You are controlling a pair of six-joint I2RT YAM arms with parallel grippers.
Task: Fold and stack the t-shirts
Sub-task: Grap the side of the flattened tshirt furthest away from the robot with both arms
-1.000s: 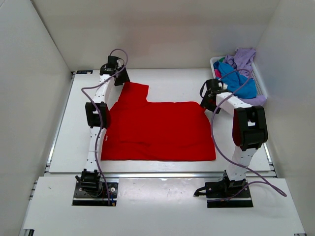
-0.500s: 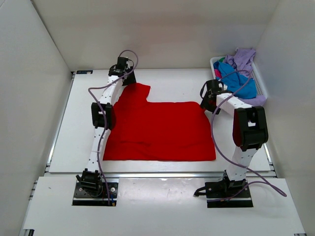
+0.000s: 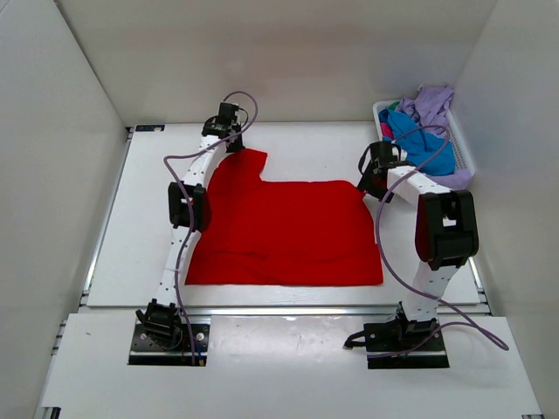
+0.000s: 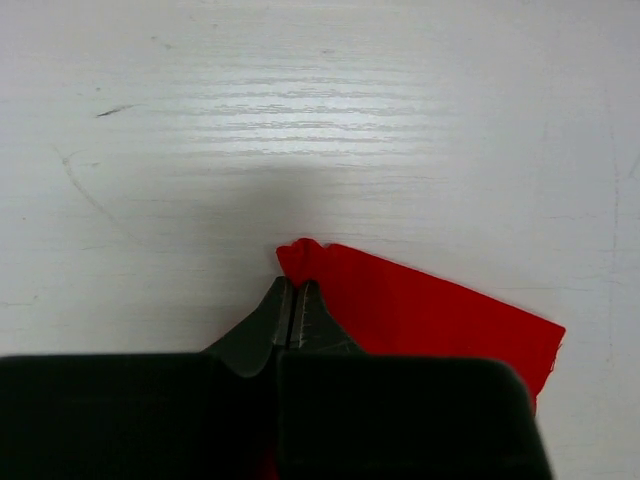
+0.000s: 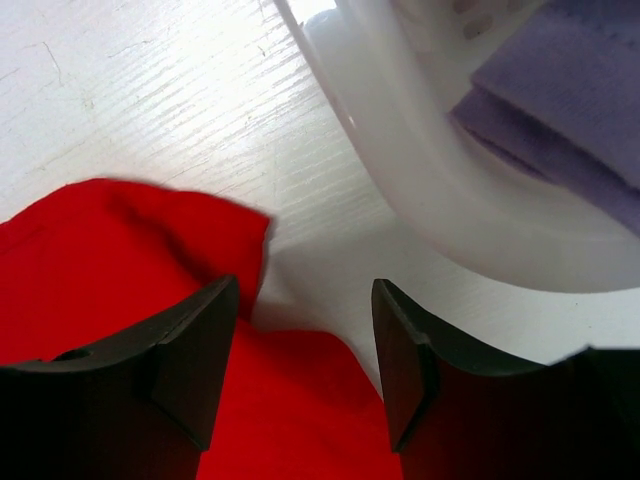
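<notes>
A bright red t-shirt (image 3: 279,231) lies spread flat on the white table, one sleeve pointing to the far left. My left gripper (image 3: 234,144) is shut on the far corner of that sleeve (image 4: 305,255), the cloth bunched at the fingertips. At the shirt's far right corner (image 5: 190,230) my right gripper (image 3: 374,179) stands open over the cloth, one finger (image 5: 195,350) above the red fabric and the other above bare table. More t-shirts, blue (image 3: 424,140) and lavender (image 3: 430,103), are heaped in the basket.
A white slatted plastic basket (image 3: 463,157) stands at the far right corner, its rounded wall (image 5: 420,170) close to my right gripper. White enclosure walls rise on the left, right and far sides. The table's near edge (image 3: 279,307) runs just past the shirt's hem.
My left arm has swung right along the far edge to the sleeve's corner, and its gripper has closed on the cloth. The right arm has hardly moved.
</notes>
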